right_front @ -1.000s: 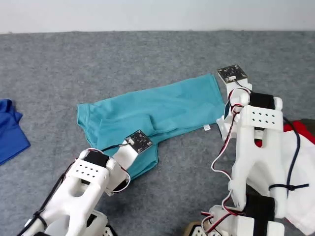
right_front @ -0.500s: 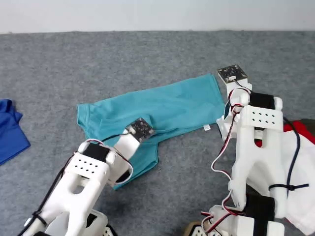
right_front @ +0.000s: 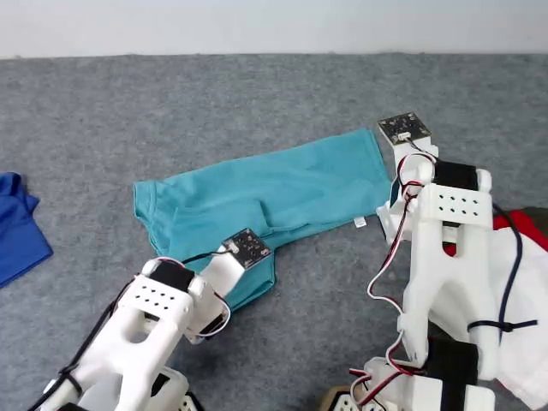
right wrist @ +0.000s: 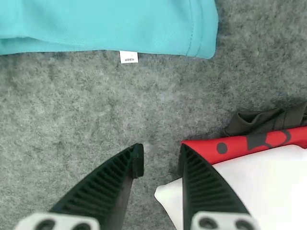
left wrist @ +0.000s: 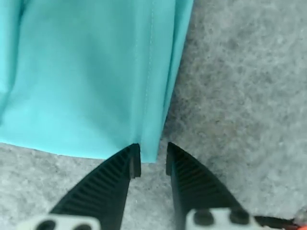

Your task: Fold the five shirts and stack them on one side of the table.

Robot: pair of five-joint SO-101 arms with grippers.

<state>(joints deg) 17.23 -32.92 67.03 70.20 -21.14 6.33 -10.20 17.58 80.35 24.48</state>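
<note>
Teal shirt (right_front: 282,193): lies flat and lengthwise across the middle of the grey table (right_front: 257,94), partly folded, with a crease running along it. One end points toward the right arm, the other toward the left arm.
Left gripper (left wrist: 151,160): low over the near corner of the teal shirt (left wrist: 86,72). Its jaws are slightly parted and the tips sit on either side of the hem corner, not pinched onto it.
Right gripper (right wrist: 160,160): over bare table just off the far end of the teal shirt (right wrist: 96,24). Jaws apart, nothing held.
Label tag (right wrist: 128,57): small and white, sticking out from the shirt's edge onto the table.
Pile at right: a white shirt lies on a red shirt (right wrist: 259,141) with dark marks, with a dark garment (right wrist: 259,122) behind them, just beside the right gripper.
Blue shirt (right_front: 17,231): at the left edge of the table, well apart from the teal one.
</note>
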